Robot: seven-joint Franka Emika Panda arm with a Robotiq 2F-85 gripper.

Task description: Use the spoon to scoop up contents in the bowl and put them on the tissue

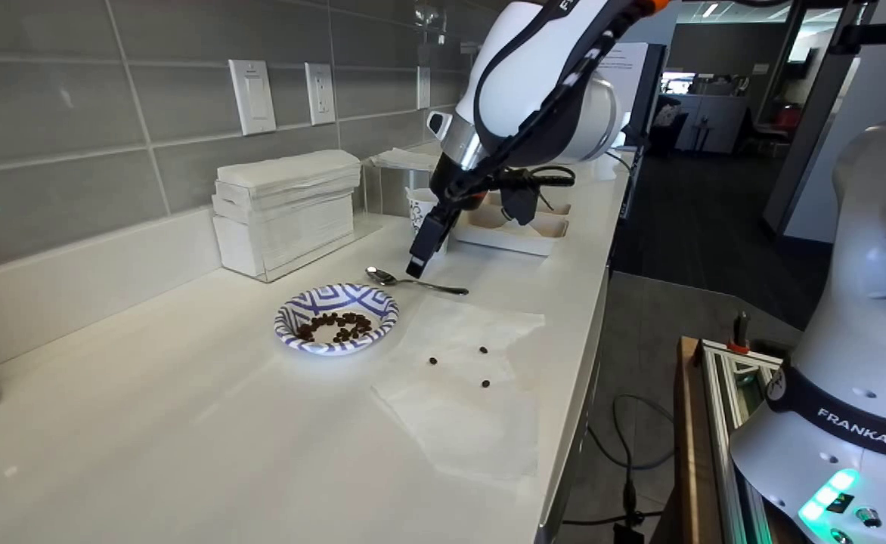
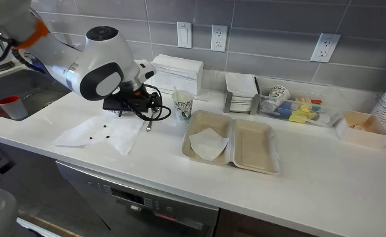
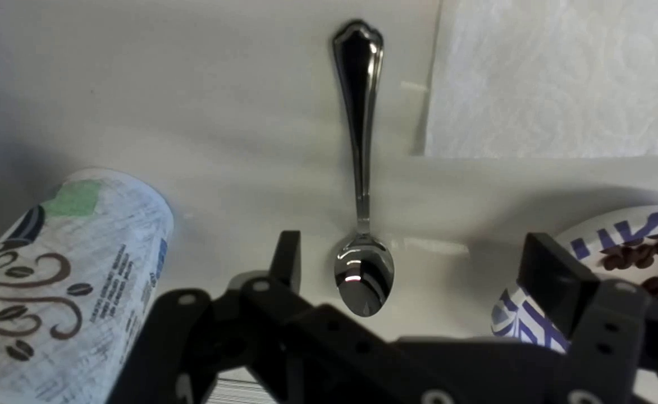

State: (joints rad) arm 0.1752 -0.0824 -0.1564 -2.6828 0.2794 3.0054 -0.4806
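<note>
The spoon [image 3: 360,112] lies on the white counter, its bowl end between my open fingers in the wrist view; it also shows in both exterior views [image 1: 432,286] [image 2: 149,126]. My gripper [image 3: 413,261] is open and empty above the spoon; a fingertip shows over it in an exterior view [image 1: 416,266]. The blue-and-white bowl [image 1: 292,321] stands beside the spoon, partly behind my right finger in the wrist view [image 3: 537,322]. Dark brown contents [image 1: 346,325] lie in the bowl. The white tissue [image 1: 458,423] lies flat, with three dark bits [image 2: 105,126] on it.
A printed paper cup [image 3: 71,275] stands on the other side of the spoon from the bowl. A napkin stack [image 1: 292,211] stands against the wall. An open takeout box [image 2: 252,144] lies past the cup. The counter's front edge [image 2: 179,194] runs beyond the tissue.
</note>
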